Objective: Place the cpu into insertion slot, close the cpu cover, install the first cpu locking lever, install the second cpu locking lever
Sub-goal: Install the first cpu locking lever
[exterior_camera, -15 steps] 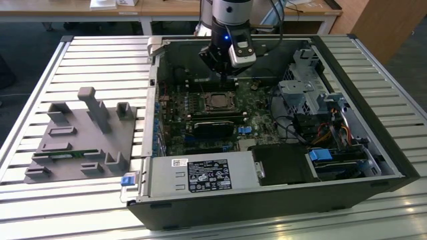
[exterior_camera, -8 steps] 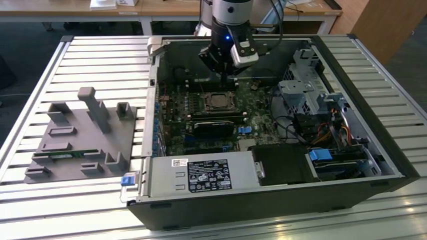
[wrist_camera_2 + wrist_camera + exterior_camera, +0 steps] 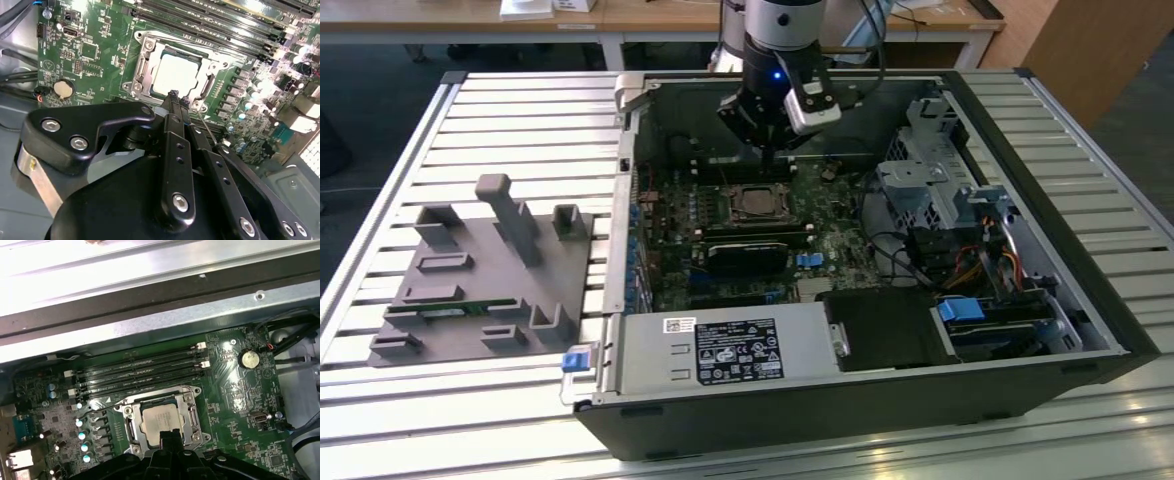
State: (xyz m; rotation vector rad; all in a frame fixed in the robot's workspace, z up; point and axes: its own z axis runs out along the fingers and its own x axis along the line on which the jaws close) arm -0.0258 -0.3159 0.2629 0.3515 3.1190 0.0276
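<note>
The cpu (image 3: 175,72) lies flat in the socket on the green motherboard, its dull grey top showing through the window of the cpu cover (image 3: 144,64). The silvery cover frame lies down around the chip. In the first wrist view the cpu (image 3: 161,419) and the cover (image 3: 131,429) sit just past my black fingers. My gripper (image 3: 179,97) hangs over the socket's edge, its fingertips together with nothing seen between them. A thin metal rod (image 3: 207,127) runs beside the fingers. From outside, the gripper (image 3: 769,160) is inside the open case, just behind the socket (image 3: 754,203).
Memory slots (image 3: 140,370) run along one side of the socket, and a coin battery (image 3: 248,359) sits nearby. A black card (image 3: 754,255), the power supply (image 3: 720,350), a drive cage (image 3: 934,180) and cables crowd the case. A grey fixture (image 3: 494,270) stands at the exterior view's left.
</note>
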